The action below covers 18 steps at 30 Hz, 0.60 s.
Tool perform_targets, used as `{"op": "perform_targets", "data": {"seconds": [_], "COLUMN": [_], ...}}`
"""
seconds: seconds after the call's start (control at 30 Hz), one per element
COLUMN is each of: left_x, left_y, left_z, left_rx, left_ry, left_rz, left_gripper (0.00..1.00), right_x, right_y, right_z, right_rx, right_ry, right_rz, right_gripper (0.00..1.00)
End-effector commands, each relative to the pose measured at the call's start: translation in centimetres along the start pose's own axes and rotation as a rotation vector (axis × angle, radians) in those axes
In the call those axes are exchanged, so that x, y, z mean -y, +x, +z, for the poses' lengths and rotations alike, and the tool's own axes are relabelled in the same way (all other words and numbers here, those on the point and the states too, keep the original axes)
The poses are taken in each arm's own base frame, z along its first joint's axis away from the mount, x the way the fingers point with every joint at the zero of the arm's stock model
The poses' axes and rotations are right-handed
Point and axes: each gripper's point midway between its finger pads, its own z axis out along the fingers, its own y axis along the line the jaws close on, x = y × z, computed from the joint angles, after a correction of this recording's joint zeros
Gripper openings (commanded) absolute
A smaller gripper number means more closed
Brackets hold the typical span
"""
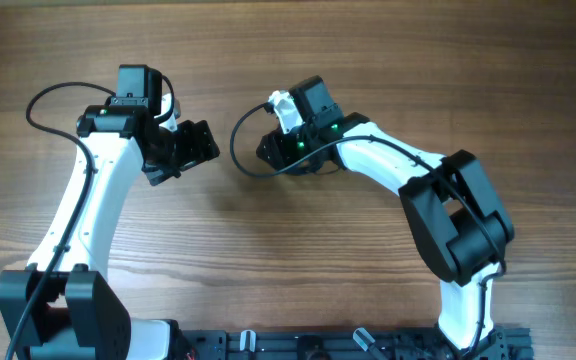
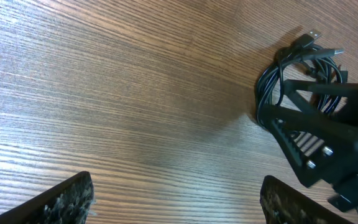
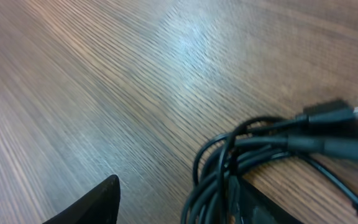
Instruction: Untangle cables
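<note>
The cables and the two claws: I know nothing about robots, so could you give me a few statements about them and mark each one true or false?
1. The left claw is open, with nothing between its fingers. True.
2. The cables are spread in long lines across the table. False: they are bunched in one small coil.
3. The right claw is right at the coil. True.
4. The table is plain white plastic. False: it shows brown wood grain.
5. A small plug end sticks out of the coil. True.
</note>
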Motion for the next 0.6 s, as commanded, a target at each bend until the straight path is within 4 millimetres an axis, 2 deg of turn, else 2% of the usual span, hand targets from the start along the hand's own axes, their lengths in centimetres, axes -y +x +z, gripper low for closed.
{"op": "perform_targets", "data": {"seconds": [0.0,0.07,0.1,0.13,0.2,0.23,0.33,0.4,0.57], "left_x": [0.4,0.4,0.4,0.4,0.4,0.4,0.4,0.4,0.4], "left_y": [-0.3,-0.2,-0.1,-0.1,-0.1,-0.1,-0.1,-0.1,-0.1], "left_z": [-0.3,-0.4,-0.3,-0.3,-0.3,-0.3,-0.3,-0.3,-0.3], "left_rx": [0.007,0.003,0.001,0.001,0.001,0.001,0.000,0.000,0.000], "left_ry": [0.017,0.015,0.014,0.014,0.014,0.014,0.014,0.014,0.014], "left_rz": [0.019,0.018,0.018,0.018,0.017,0.017,0.017,0.017,0.017], "left_gripper": [0.87,0.88,0.88,0.88,0.89,0.89,0.90,0.90,0.91], "right_x": [0.9,1.5,1.5,1.5,1.5,1.5,1.5,1.1,-1.3], "right_y": [0.9,1.0,1.0,1.0,1.0,1.0,0.9,0.4,-3.5], "right_z": [1.2,1.2,1.2,1.2,1.2,1.2,1.1,0.4,-4.4], "right_rx": [-0.033,-0.032,-0.032,-0.032,-0.032,-0.031,-0.026,-0.016,0.103], "right_ry": [0.018,0.047,0.051,0.050,0.051,0.051,0.051,0.049,0.044], "right_rz": [0.039,0.050,0.064,0.067,0.090,0.103,0.143,0.141,0.090], "right_gripper": [0.57,0.56,0.43,0.38,0.13,0.04,0.04,0.04,0.04]}}
